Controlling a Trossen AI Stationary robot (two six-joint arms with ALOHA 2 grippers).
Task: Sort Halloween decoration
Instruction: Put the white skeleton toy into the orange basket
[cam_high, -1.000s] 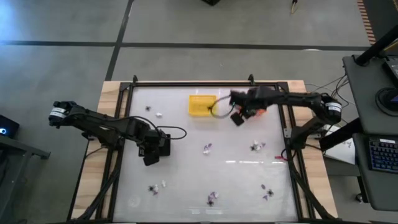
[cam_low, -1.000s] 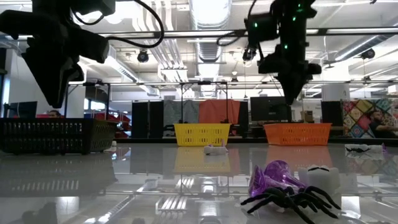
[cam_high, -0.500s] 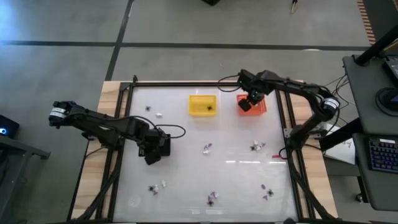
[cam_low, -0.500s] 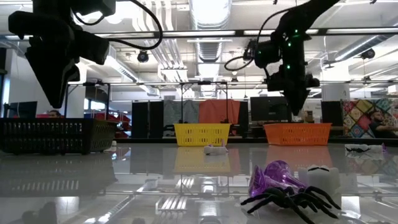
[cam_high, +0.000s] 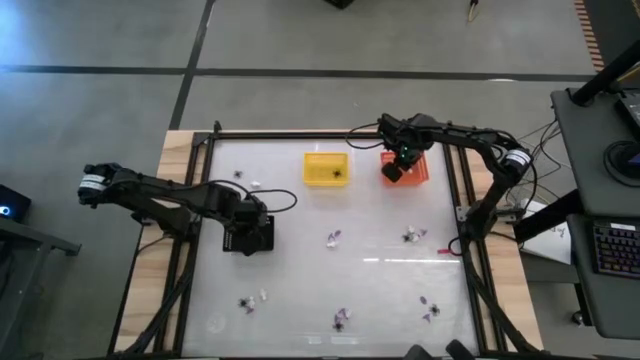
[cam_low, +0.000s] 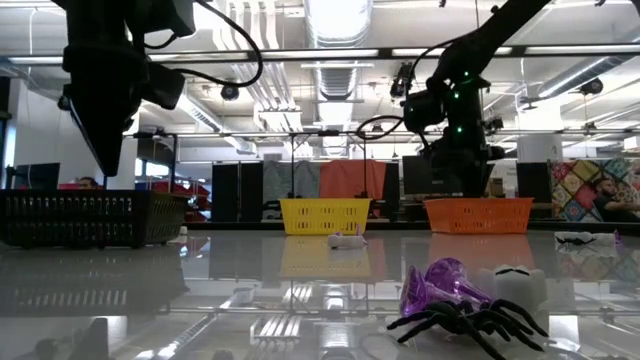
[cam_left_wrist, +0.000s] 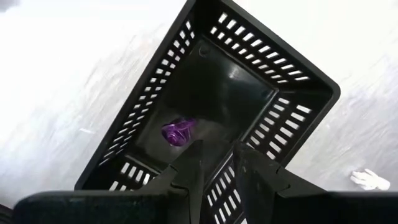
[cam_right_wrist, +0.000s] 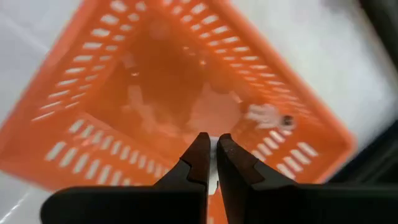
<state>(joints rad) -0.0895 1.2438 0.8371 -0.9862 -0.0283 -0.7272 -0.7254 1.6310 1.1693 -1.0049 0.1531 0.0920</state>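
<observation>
The Halloween decoration lies scattered over the white table (cam_high: 300, 270). It includes a purple trinket (cam_high: 333, 238), white ones (cam_high: 256, 184) and black spiders (cam_high: 340, 320). Close up, a purple piece with a black spider (cam_low: 460, 305) and a white one (cam_low: 515, 285) show. My left gripper (cam_left_wrist: 219, 165) hangs open, pointing down, above the black basket (cam_low: 90, 218). A purple trinket (cam_left_wrist: 178, 132) lies on that basket's floor. My right gripper (cam_right_wrist: 212, 149) is shut above the orange basket (cam_high: 415, 168). A white trinket (cam_right_wrist: 267, 115) lies on the orange basket's floor.
The yellow basket (cam_high: 318, 165) stands at the far middle with a black spider (cam_high: 338, 172) inside. The orange basket is right of it, near the table's frame rail (cam_high: 455, 200). More trinkets lie near the front edge (cam_high: 430, 310) and at front left (cam_high: 245, 303).
My right gripper has swung from beside the yellow basket toward the table's right edge, come down over the orange basket and rolled, staying shut. My left gripper has rolled about its pointing line above the black basket without changing its opening.
</observation>
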